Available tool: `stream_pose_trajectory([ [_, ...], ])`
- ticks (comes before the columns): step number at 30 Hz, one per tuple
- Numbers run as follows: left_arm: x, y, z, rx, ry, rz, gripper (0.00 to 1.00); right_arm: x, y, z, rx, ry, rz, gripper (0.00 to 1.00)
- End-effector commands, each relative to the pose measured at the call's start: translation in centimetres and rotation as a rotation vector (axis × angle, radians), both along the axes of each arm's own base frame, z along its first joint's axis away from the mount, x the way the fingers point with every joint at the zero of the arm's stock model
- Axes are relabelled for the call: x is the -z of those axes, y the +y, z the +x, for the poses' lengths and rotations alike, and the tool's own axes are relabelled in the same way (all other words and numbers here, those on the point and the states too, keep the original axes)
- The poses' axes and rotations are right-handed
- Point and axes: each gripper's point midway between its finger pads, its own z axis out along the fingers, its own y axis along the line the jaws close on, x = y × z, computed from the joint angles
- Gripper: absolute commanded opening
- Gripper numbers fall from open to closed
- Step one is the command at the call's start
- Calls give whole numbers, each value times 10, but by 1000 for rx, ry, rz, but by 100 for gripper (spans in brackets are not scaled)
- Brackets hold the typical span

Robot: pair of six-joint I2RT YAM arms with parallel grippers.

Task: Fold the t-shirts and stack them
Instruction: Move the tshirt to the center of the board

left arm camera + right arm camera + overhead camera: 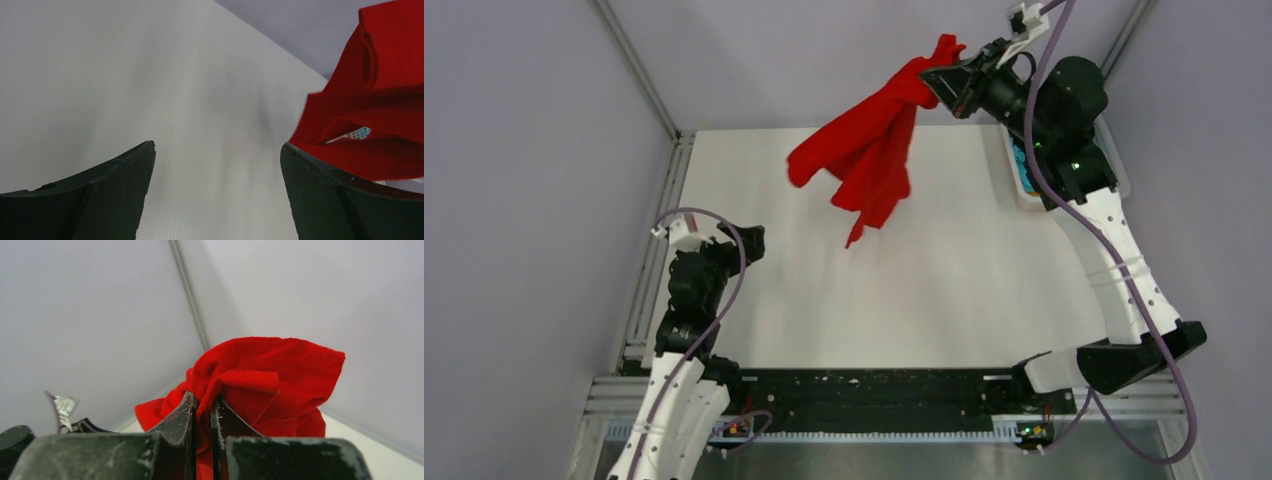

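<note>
A bright red t-shirt [869, 150] hangs bunched in the air over the far part of the white table [944, 290]. My right gripper [936, 78] is shut on its top fold, held high at the back right; the wrist view shows the red cloth [265, 375] pinched between the two jaws. The shirt's lower end dangles just above the table. My left gripper [724, 235] stands wide open and empty near the table's left edge, well away from the shirt. In the left wrist view the red shirt [380, 100] shows at the right, beyond the fingers.
A white basket [1024, 180] sits at the table's right edge behind the right arm, with light blue cloth [1021, 162] showing inside it. Grey walls and a metal frame post [639, 70] close in the table at the back and sides.
</note>
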Motion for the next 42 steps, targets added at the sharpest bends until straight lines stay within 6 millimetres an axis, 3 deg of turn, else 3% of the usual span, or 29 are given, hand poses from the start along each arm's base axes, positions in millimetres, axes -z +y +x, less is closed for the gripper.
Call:
stream_pose_trajectory([
  [1, -21, 1, -8, -9, -33, -28, 99, -26, 15, -20, -55, -33, 167, 0],
  [4, -22, 2, -13, -13, -22, -38, 99, 31, 5, 1, 61, 110, 175, 0],
  [7, -17, 4, -17, -28, 9, -50, 99, 139, -18, 23, 257, 312, 111, 1],
  [9, -8, 6, -19, -54, 47, -68, 99, 223, -39, 27, 393, 452, 42, 17],
  [10, -3, 7, -19, -62, 67, -76, 99, 266, -52, 26, 472, 521, 4, 29],
  [11, 2, 7, -19, -69, 88, -81, 99, 304, -65, 22, 536, 579, -39, 49],
  [12, 5, 7, -19, -71, 104, -83, 99, 332, -78, 19, 595, 621, -71, 63],
  [13, 9, 7, -18, -69, 122, -85, 99, 360, -94, 12, 666, 685, -107, 70],
  [15, 19, 4, -17, -61, 169, -98, 99, 386, -117, 1, 766, 752, -163, 75],
  [18, 42, 4, -15, -91, 259, -122, 99, 392, -135, -9, 841, 759, -211, 84],
  [21, 65, 14, -18, -159, 362, -104, 99, 386, -125, -17, 754, 732, -242, 98],
  [25, 80, 24, -18, -231, 416, -102, 99, 377, -79, -31, 573, 646, -321, 99],
  [31, 89, 20, -4, -222, 422, -113, 99, 368, 26, -60, 173, 492, -435, 96],
  [34, 96, 21, 2, -226, 435, -111, 99, 369, 68, -73, 74, 429, -488, 96],
  [40, 116, 18, 22, -210, 469, -104, 99, 365, 109, -45, 61, 412, -462, 96],
  [42, 127, 21, 27, -233, 505, -104, 99, 377, 120, -29, 83, 414, -503, 95],
])
